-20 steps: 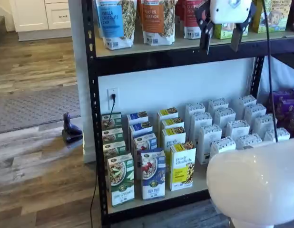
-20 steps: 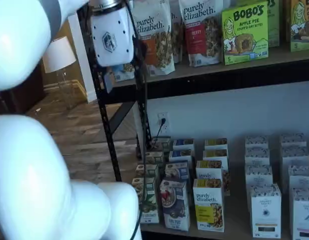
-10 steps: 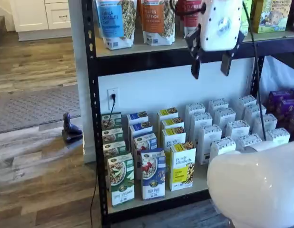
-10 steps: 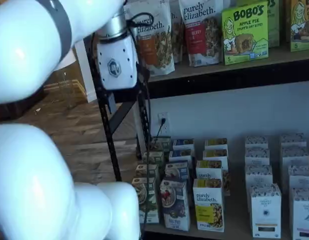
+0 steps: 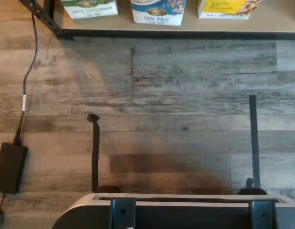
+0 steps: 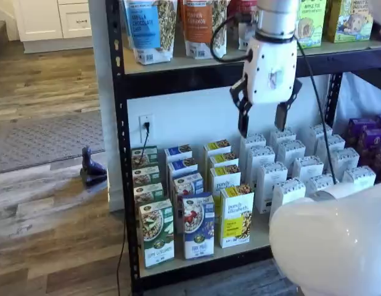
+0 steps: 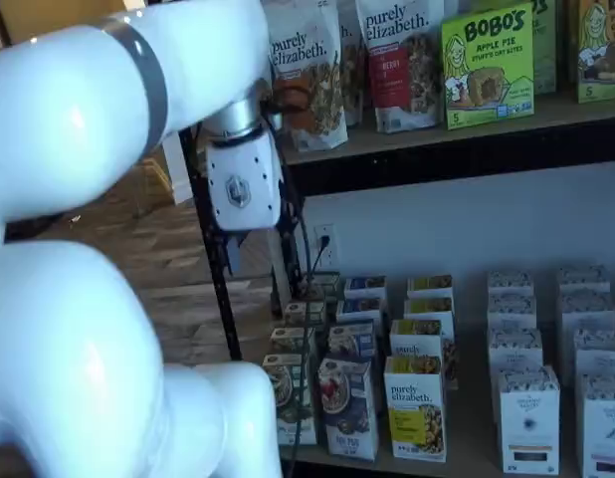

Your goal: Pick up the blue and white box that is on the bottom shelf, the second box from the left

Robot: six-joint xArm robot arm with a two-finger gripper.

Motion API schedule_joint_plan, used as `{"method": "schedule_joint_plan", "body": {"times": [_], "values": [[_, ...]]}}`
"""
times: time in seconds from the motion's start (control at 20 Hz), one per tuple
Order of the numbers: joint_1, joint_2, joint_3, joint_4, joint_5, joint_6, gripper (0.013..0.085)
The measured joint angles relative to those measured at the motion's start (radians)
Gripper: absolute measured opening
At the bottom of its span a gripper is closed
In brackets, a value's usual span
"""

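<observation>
The arm hangs out in front of the rack, its end effector (image 6: 262, 121) up between the two shelf levels, well above the cartons it is meant to reach. In a shelf view there is a plain gap between the two black fingers (image 6: 243, 120), so it is released and carries nothing.

The blue and white box (image 6: 198, 226) stands upright at the front of its row on the bottom shelf (image 6: 209, 262), with more cartons of the same kind lined up behind it. Just beside it on one side is a green and white carton (image 6: 156, 232), and on the other a yellow and white carton (image 6: 237, 215). In both shelf views it looks untouched, square to the front beam (image 7: 349, 408). The wrist view looks down at the wood floor (image 5: 176, 119) before the rack, and only the bottom strip of the blue box's face shows at the shelf edge (image 5: 158, 12) — so the camera is looking at the floor before the rack, not at the box.

As I read it, the job is barely begun: nothing has been gripped and the end effector is not yet level with the box. Still to come — dropping to the height of the bottom shelf, lining the fingers up on the front blue carton, closing on its sides and drawing it out clear of its neighbours.
</observation>
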Motion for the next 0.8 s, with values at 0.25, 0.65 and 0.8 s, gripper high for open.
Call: {"method": "schedule_joint_plan", "body": {"times": [0.25,0.65,0.8], "values": [[0.014,0.007,0.108,0.025,-0.143,0.006,0.0850],[0.024,0.078,0.219,0.048,-0.323,0.000,0.0850],[0.040,0.119,0.259,0.045,-0.408,0.010,0.0850]]}}
